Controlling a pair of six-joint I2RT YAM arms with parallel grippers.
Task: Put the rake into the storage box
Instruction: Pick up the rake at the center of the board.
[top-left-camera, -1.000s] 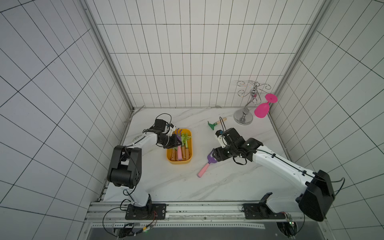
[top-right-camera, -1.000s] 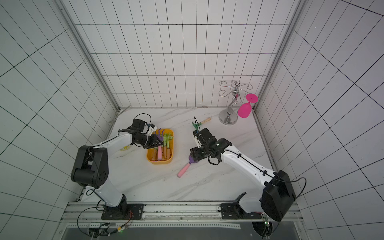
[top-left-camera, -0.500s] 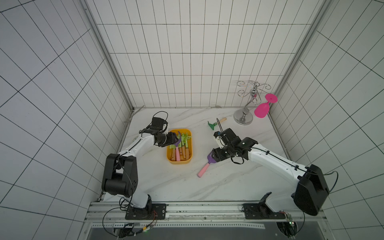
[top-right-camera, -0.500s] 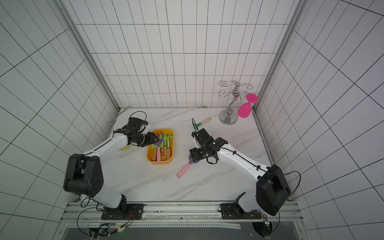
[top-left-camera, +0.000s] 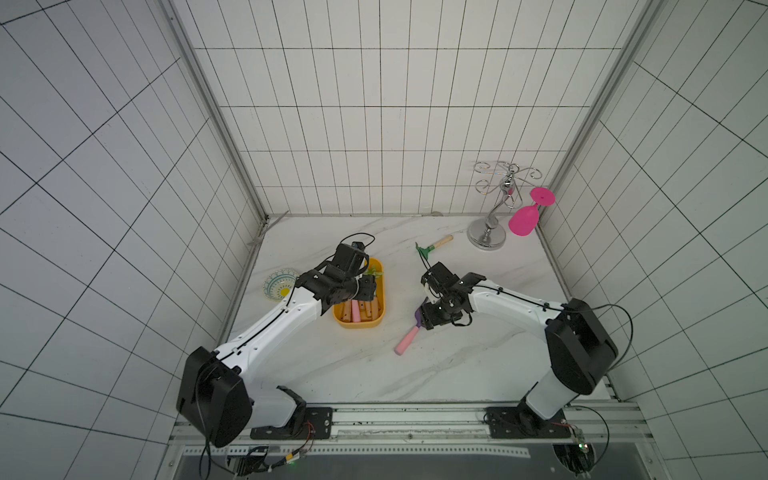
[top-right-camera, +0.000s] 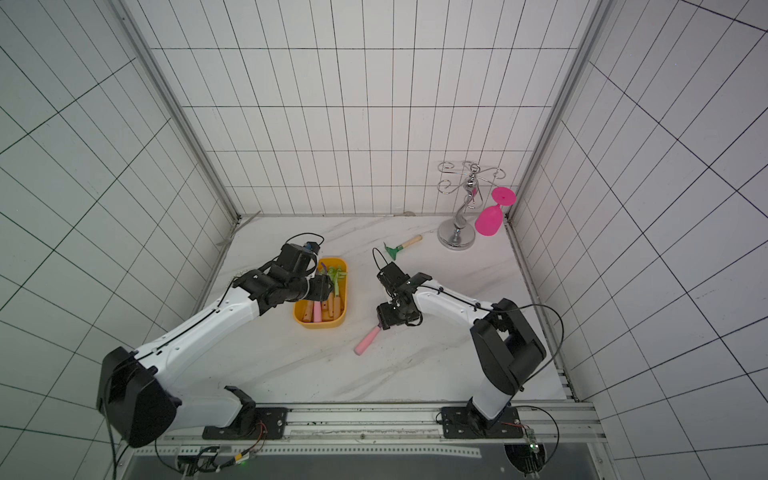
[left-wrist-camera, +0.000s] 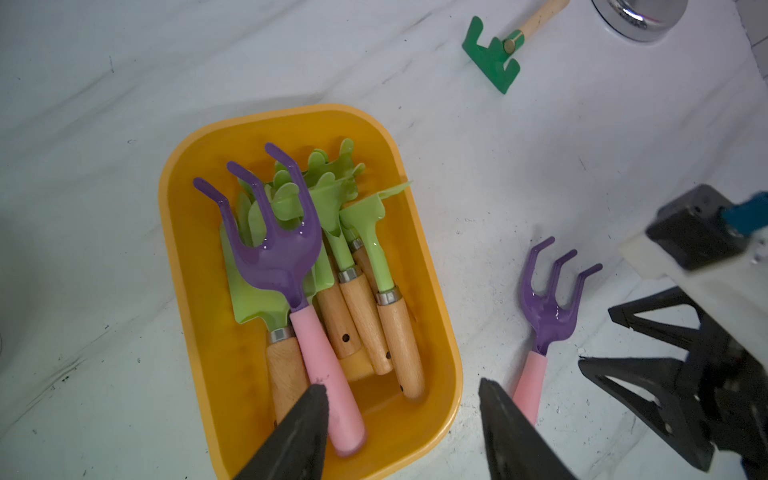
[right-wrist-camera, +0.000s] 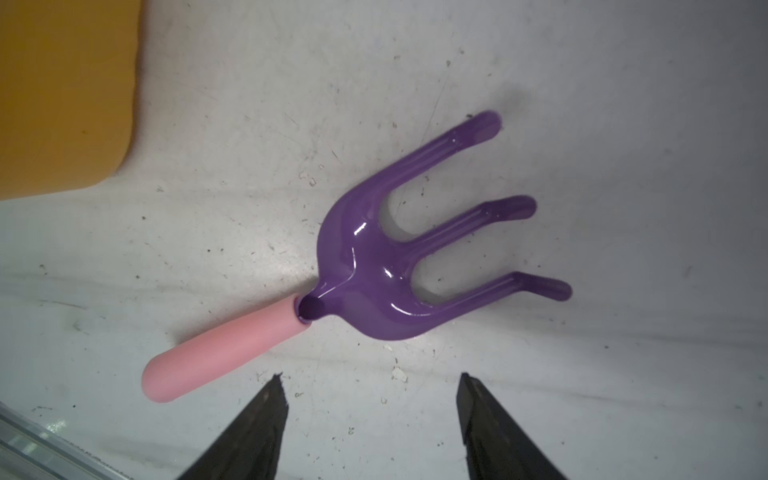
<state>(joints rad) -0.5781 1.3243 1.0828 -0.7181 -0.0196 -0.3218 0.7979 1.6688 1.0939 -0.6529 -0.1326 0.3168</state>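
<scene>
- We list left pincer (left-wrist-camera: 399, 386): jaws apart, empty; boxed rake (left-wrist-camera: 274, 253) lies just ahead, inside storage box (left-wrist-camera: 199, 316).
- We list right pincer (right-wrist-camera: 370, 376): jaws apart, empty; loose rake (right-wrist-camera: 357, 274) lies on table (right-wrist-camera: 582, 124) just ahead.

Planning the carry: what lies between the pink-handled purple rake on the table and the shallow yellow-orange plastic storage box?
Only bare marble tabletop separates rake and storage box, per the left wrist view.

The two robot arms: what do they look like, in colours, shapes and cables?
Both the left arm and the right arm have white, rounded link shells and bulky black joint housings. Thin black cables run along the white links and loop at the wrists. The left gripper and the right gripper are black, with tapering pointed fingers.
</scene>
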